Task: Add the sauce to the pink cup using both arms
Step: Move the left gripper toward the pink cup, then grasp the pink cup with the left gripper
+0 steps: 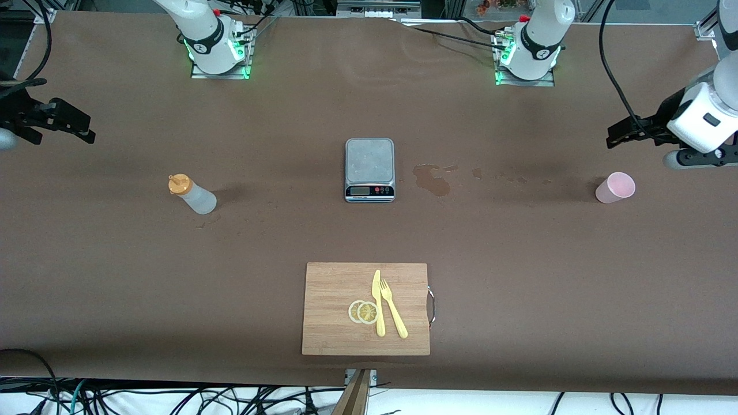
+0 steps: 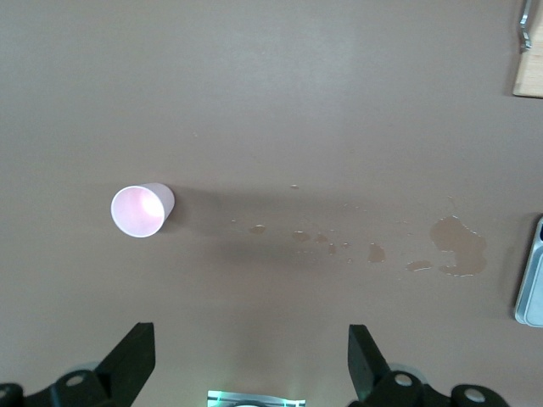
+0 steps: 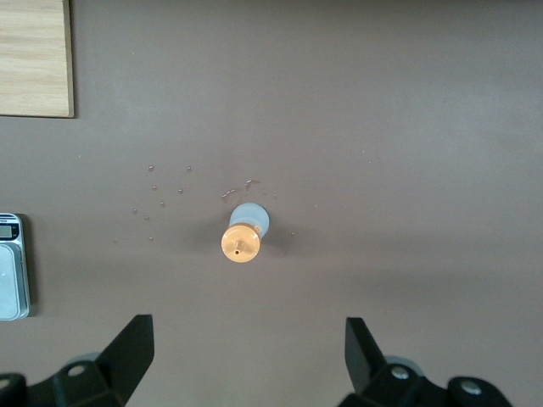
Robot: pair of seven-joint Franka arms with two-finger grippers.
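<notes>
Pink cup [image 1: 616,187] stands upright and looks empty at the left arm's end of the table. Sauce bottle [image 1: 192,195] stands capped toward the right arm's end. Left gripper [image 2: 250,360] hovers above the table near the cup, jaws spread; right gripper [image 3: 248,356] likewise near the bottle, jaws spread.

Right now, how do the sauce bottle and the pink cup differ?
The sauce bottle is whitish and capped in orange; the pink cup is pale pink and open-topped. The bottle stands toward the right arm's end of the table, the cup toward the left arm's end. Both stand upright and ungripped, each with an open gripper above: right gripper, left gripper.
</notes>
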